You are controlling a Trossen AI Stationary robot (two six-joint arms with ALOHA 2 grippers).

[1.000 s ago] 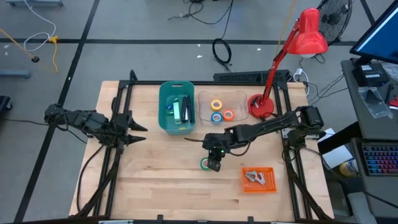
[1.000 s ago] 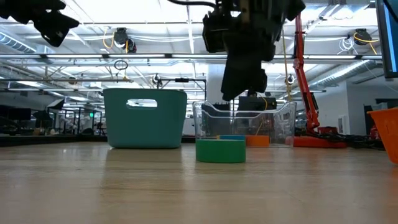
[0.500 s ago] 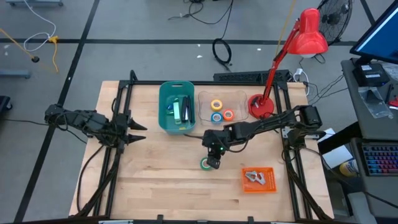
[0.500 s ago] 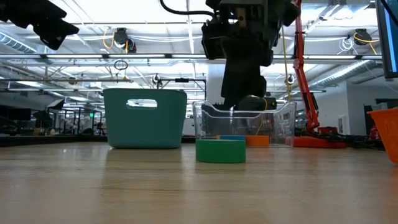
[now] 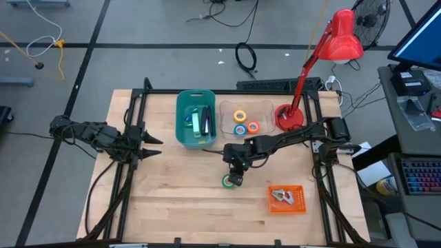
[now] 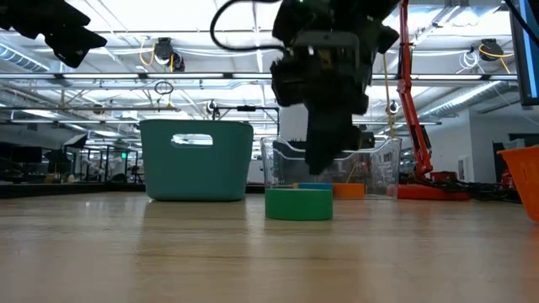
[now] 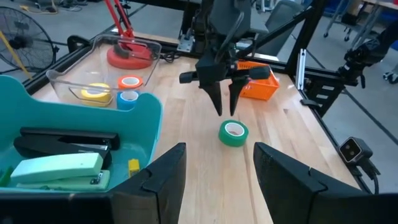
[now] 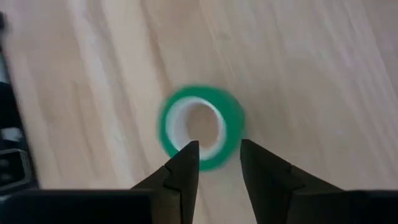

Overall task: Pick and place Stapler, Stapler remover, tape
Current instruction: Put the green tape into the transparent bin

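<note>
Right wrist view is showing the right gripper [image 8: 214, 158] pointing down over the green roll [image 8: 200, 128], its fingers parted a little and holding nothing, one tip over the hole and one over the ring's wall. The roll is lying flat on the table [image 5: 172, 200], apart from the clear tray [image 5: 247, 121] where three other rolls are sitting; the left gripper [image 5: 153, 146] is waiting, part open, near the teal bin [image 5: 195, 118]. To grip well, it should be straddling the wall squarely, descending straight before closing.
</note>
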